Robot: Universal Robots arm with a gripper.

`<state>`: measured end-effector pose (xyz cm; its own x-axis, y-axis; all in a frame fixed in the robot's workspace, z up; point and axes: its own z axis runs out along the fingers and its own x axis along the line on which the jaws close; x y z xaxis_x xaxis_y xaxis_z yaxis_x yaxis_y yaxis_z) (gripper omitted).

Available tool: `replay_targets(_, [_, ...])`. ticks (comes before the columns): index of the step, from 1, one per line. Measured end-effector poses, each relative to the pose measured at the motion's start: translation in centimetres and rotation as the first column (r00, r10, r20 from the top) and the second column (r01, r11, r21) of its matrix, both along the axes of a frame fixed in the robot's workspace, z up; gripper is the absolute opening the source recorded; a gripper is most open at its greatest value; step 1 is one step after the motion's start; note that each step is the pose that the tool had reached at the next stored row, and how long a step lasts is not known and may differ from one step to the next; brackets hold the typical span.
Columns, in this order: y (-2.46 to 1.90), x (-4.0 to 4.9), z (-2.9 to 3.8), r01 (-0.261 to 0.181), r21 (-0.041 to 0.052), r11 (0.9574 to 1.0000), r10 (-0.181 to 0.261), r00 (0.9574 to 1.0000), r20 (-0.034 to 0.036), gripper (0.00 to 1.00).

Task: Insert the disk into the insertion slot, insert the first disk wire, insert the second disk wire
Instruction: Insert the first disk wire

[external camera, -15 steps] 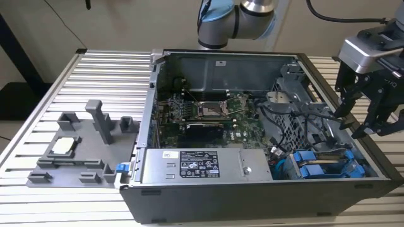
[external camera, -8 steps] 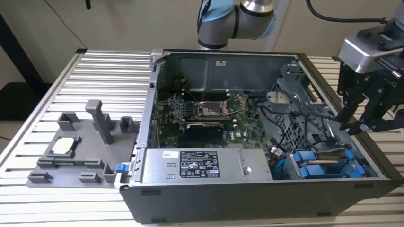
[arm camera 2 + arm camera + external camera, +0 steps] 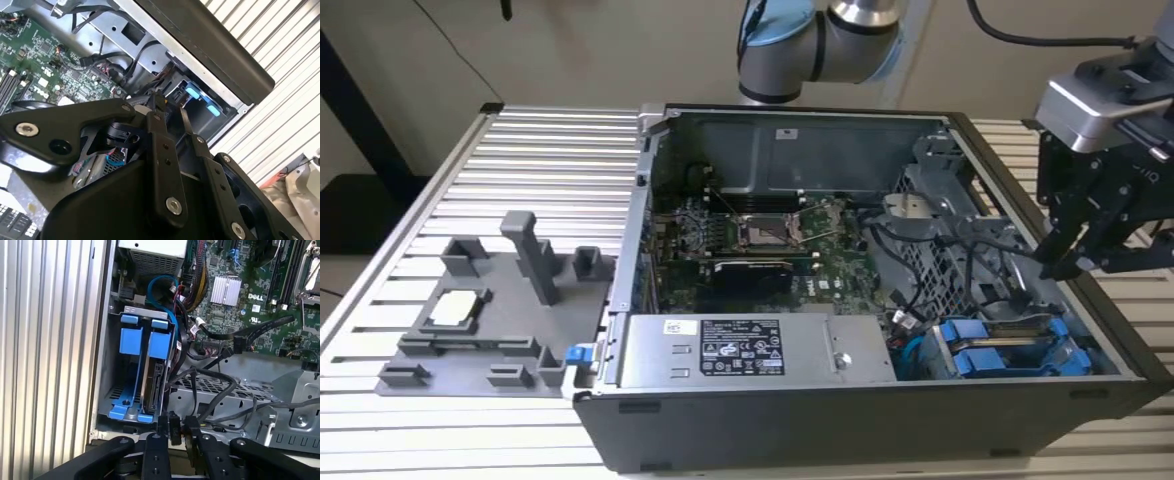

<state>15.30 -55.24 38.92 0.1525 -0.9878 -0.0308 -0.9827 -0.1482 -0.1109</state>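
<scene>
- Blue-framed disk stands seated in the insertion slot of the grey drive cage
- gripper, just beyond the disk's end, is clenched on a black wire plug

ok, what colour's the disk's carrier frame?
Carrier frame is bright blue; clearest in the first wrist view.

Ribbed bench gleams, brushed bare metal. The pincer is matt black metal, pinching a dull black plastic wire plug. The disk wears glossy blue plastic; the insertion slot has matt grey metal walls.
</scene>
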Motion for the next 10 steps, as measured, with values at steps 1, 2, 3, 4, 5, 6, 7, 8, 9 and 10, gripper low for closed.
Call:
replay_targets(1, [0.00,0.00,0.03,0.000,-0.0002,1.0000,0.000,1.0000,0.0000,0.29])
replay_targets(2, [0.00,0.00,0.02,0.000,-0.0003,1.0000,0.000,1.0000,0.0000,0.29])
replay_targets(3, [0.00,0.00,0.02,0.000,-0.0005,1.0000,0.000,1.0000,0.0000,0.29])
replay_targets(4, [0.00,0.00,0.03,0.000,-0.0008,1.0000,0.000,1.0000,0.0000,0.29])
replay_targets(5, [0.00,0.00,0.03,0.000,-0.0011,1.0000,0.000,1.0000,0.0000,0.29])
replay_targets(6, [0.00,0.00,0.03,0.000,-0.0014,1.0000,0.000,1.0000,0.0000,0.29])
replay_targets(7, [0.00,0.00,0.03,0.000,-0.0017,1.0000,0.000,1.0000,0.0000,0.29])
replay_targets(8, [0.00,0.00,0.03,0.000,-0.0018,1.0000,0.000,1.0000,0.0000,0.29])
replay_targets(9, [0.00,0.00,0.03,0.000,-0.0022,1.0000,0.000,1.0000,0.0000,0.26])
replay_targets(10, [0.00,0.00,0.02,0.000,-0.0024,1.0000,0.000,1.0000,0.0000,0.20])
